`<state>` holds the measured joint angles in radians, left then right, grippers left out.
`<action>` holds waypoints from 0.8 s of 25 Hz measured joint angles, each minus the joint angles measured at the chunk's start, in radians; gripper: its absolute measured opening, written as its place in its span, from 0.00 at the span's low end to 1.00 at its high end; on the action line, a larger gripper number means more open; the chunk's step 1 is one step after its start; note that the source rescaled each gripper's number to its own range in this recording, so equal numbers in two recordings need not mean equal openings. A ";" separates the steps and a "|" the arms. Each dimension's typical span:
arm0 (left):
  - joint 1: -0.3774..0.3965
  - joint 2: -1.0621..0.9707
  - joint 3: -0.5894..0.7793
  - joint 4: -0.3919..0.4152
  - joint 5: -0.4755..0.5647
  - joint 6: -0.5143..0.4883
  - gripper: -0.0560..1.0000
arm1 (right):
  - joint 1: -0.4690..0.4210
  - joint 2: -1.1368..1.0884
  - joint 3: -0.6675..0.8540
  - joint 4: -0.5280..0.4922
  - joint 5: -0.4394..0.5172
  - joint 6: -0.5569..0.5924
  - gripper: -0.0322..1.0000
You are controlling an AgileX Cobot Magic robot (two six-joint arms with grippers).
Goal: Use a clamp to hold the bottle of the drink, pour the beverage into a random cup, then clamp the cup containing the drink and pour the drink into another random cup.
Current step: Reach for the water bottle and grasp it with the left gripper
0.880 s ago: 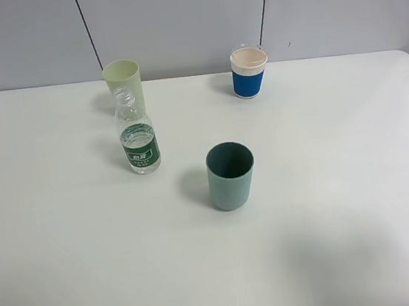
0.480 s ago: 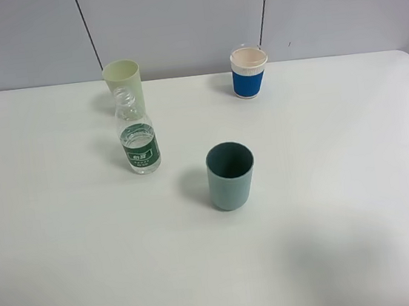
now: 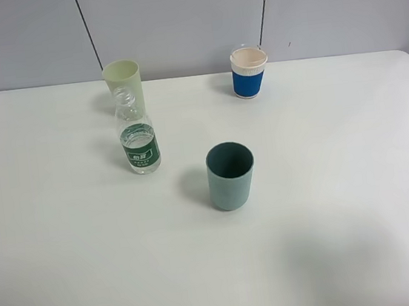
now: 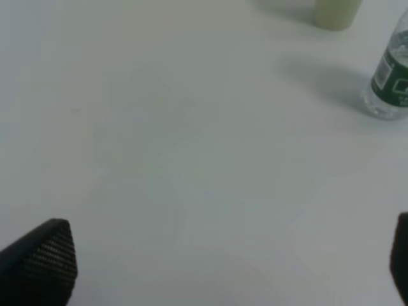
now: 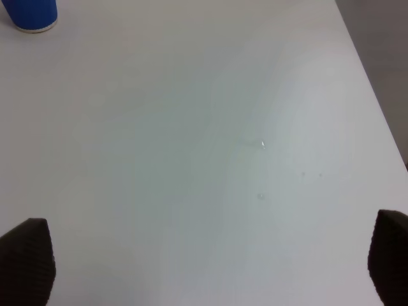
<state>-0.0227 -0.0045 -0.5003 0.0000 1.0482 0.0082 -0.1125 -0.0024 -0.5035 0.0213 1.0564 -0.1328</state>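
Observation:
A clear uncapped bottle (image 3: 137, 136) with a green label and some liquid stands upright left of centre on the white table (image 3: 342, 181). Behind it is a pale green cup (image 3: 122, 81). A teal cup (image 3: 231, 175) stands in the middle and a blue-sleeved paper cup (image 3: 249, 72) at the back right. Neither arm shows in the high view. My left gripper (image 4: 229, 255) is open above bare table, with the bottle (image 4: 390, 83) and pale green cup (image 4: 335, 13) far off. My right gripper (image 5: 210, 261) is open too, the blue cup (image 5: 30, 14) far from it.
The table's right edge (image 5: 376, 95) runs close to my right gripper, with grey floor beyond. A grey panelled wall (image 3: 173, 22) stands behind the table.

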 joint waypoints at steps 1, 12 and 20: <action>0.000 0.000 0.000 0.000 0.000 0.000 1.00 | 0.000 0.000 0.000 0.000 0.000 0.000 1.00; 0.000 0.000 0.000 0.000 0.000 0.000 1.00 | 0.000 0.000 0.000 0.000 0.000 0.000 1.00; 0.000 0.000 0.000 0.000 0.000 0.000 1.00 | 0.000 0.000 0.000 0.000 0.000 0.000 1.00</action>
<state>-0.0227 -0.0045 -0.5003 0.0000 1.0482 0.0082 -0.1125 -0.0024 -0.5035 0.0213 1.0564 -0.1328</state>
